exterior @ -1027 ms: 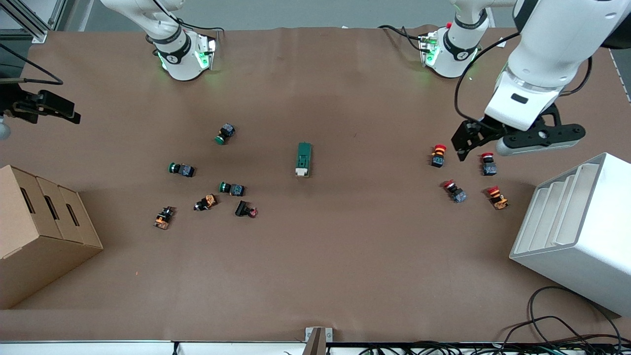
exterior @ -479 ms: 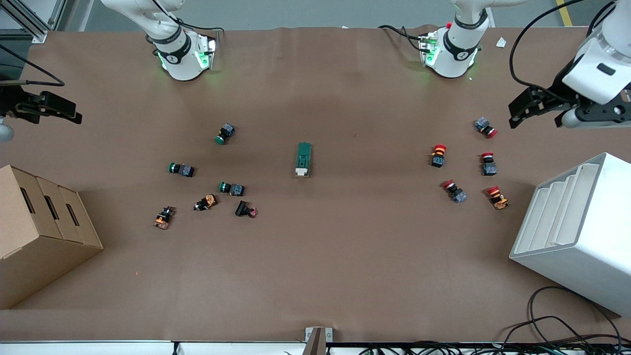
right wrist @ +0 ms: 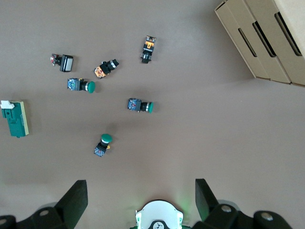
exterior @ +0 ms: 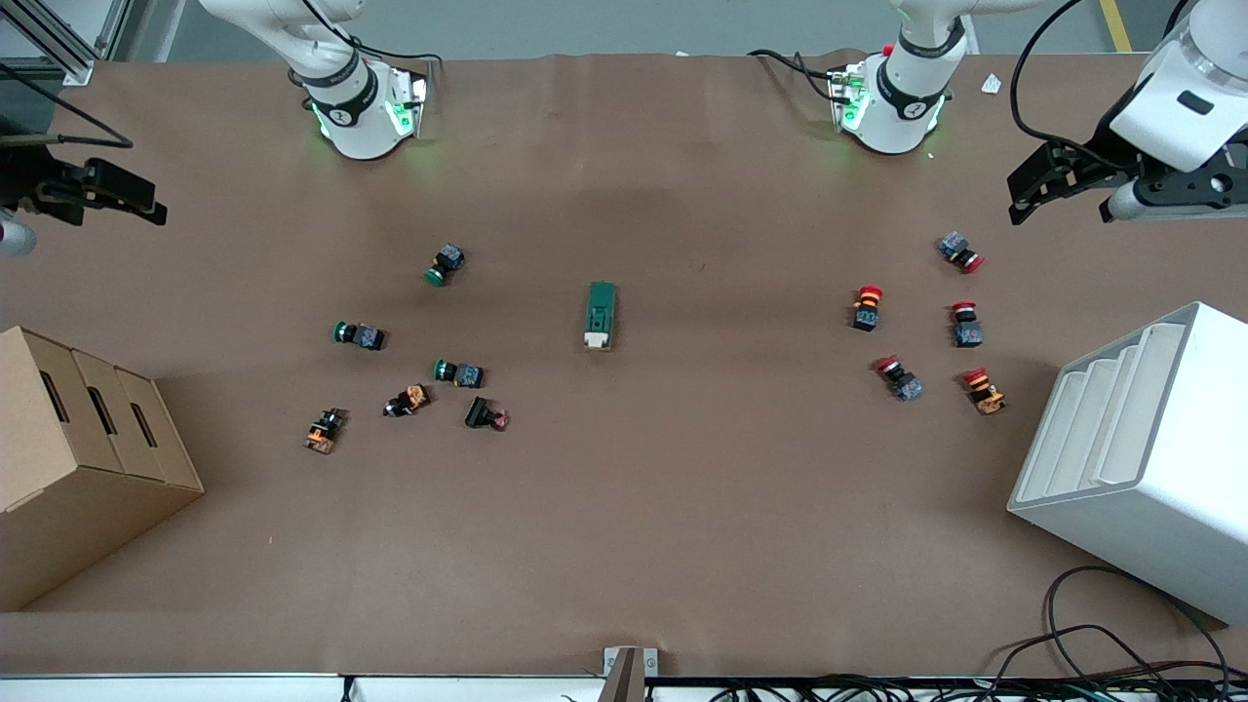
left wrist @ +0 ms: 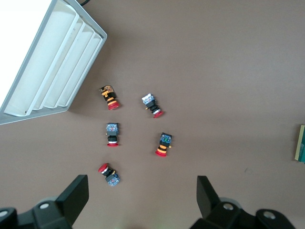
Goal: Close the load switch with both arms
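The load switch (exterior: 602, 315), a narrow dark-green block with a cream-white lever end, lies on the brown table mid-way between the arms. It also shows in the right wrist view (right wrist: 14, 118) and at the edge of the left wrist view (left wrist: 301, 143). My left gripper (exterior: 1035, 187) is open and empty, up in the air over the left arm's end of the table; its fingers (left wrist: 76, 195) are spread wide. My right gripper (exterior: 136, 203) is open and empty over the right arm's end of the table, its fingers (right wrist: 75, 198) wide apart.
Several red-capped push buttons (exterior: 960, 252) lie toward the left arm's end, beside a white slotted rack (exterior: 1141, 458). Several green-capped and other buttons (exterior: 456, 371) lie toward the right arm's end, near a cardboard box (exterior: 78, 458). Cables (exterior: 1102, 643) trail at the near edge.
My left gripper has swung away from over the red buttons toward the left arm's end of the table, uncovering one more red button. The right gripper has barely shifted. The load switch has not moved.
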Tool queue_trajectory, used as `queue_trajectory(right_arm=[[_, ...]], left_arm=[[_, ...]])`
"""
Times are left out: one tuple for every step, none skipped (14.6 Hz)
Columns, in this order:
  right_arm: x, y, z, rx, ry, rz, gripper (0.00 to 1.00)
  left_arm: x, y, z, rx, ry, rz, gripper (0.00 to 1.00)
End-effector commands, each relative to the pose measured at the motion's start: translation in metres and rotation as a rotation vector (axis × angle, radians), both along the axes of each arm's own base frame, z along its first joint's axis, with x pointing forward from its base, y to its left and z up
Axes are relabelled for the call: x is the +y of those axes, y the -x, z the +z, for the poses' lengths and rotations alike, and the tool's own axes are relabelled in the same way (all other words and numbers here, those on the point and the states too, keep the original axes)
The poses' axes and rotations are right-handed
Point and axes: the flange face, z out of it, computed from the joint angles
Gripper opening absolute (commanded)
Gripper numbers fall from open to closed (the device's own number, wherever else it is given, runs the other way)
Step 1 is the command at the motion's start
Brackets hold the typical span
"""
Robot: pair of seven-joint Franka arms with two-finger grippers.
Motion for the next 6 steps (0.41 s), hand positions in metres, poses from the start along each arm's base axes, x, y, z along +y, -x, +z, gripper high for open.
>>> queue_trajectory(right_arm=[[0.0085, 0.0214, 0.003, -0.015, 0.009, 0.022, 1.0], [0.01, 0.0242, 0.0039, -0.013, 0.009, 0.021, 1.0], [0.01, 0.0264, 0.004, -0.012, 0.01, 0.018, 1.0], [0.01, 0.0283, 0.0056, -0.015, 0.01, 0.018, 1.0], [0.01, 0.029, 0.0067, -0.019, 0.01, 0.018, 1.0], [0.01, 0.0284, 0.007, -0.024, 0.01, 0.017, 1.0]], left_arm=[[0.0072, 0.005, 0.0034, 0.006, 0.006, -0.037, 1.0], [0.0082, 0.0048, 0.0041, 0.005, 0.003, -0.049, 1.0], [0.0098, 0.0036, 0.0069, -0.001, 0.004, -0.06, 1.0], [0.0149, 0.0, 0.0068, -0.001, 0.005, -0.058, 1.0], [0.0157, -0.001, 0.008, -0.003, 0.005, -0.059, 1.0], [0.0159, -0.0015, 0.0072, -0.001, 0.004, -0.056, 1.0]])
